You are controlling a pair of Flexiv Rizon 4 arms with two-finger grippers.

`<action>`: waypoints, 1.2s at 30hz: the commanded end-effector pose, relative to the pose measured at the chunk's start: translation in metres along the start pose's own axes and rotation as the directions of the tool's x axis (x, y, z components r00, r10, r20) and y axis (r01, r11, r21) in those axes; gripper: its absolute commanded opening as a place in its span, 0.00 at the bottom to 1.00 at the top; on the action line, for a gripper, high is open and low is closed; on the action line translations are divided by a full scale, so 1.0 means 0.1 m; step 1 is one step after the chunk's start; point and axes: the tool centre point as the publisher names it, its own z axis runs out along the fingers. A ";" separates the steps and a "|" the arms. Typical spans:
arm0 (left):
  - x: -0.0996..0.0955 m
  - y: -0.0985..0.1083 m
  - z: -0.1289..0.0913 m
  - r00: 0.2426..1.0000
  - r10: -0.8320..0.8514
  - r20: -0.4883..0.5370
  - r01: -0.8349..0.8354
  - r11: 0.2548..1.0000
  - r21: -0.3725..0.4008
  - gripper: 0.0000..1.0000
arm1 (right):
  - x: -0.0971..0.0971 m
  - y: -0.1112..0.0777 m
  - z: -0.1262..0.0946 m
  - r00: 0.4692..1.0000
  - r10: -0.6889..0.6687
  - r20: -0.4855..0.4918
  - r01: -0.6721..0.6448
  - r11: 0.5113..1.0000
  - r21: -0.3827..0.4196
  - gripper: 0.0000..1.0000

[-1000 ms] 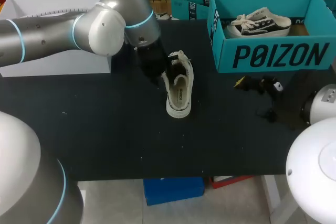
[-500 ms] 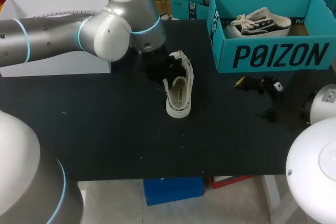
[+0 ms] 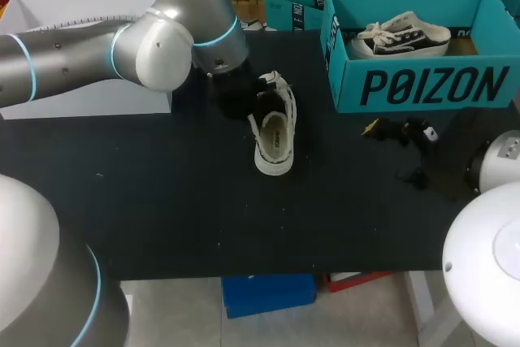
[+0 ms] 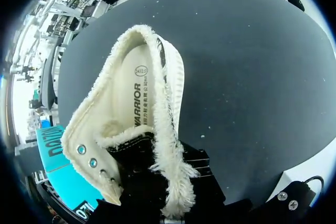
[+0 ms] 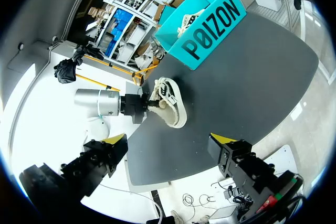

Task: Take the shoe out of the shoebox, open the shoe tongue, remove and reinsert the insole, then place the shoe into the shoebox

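the shoe sat left of the shoebox. the left gripper had just closed on its front, near the tongue; its grip i could not tell. the right gripper gaped open

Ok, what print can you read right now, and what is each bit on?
"POIZON": large dark letters on the front wall of the teal shoebox.
"WARRIOR": dark print along the insole inside the white shoe.
Small characters beside that word, and a round stamp nearer the heel: too small to read.
Print on the second teal box behind: too blurred to read.
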 end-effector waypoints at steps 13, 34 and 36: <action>-0.05 -0.03 -0.82 0.999 0.010 0.047 -0.007 0.998 -0.062 0.00 | -0.05 0.02 -0.06 1.000 0.010 -0.009 -0.009 0.998 0.067 1.00; -0.14 -0.07 -1.82 0.991 0.020 0.132 -0.005 0.994 -0.106 0.00 | -0.05 0.02 -0.06 1.000 0.010 -0.009 -0.009 0.998 0.067 1.00; -0.14 -0.07 -1.82 0.991 0.020 0.132 -0.005 0.994 -0.106 0.00 | -0.05 0.02 -0.06 1.000 0.010 -0.009 -0.009 0.998 0.067 1.00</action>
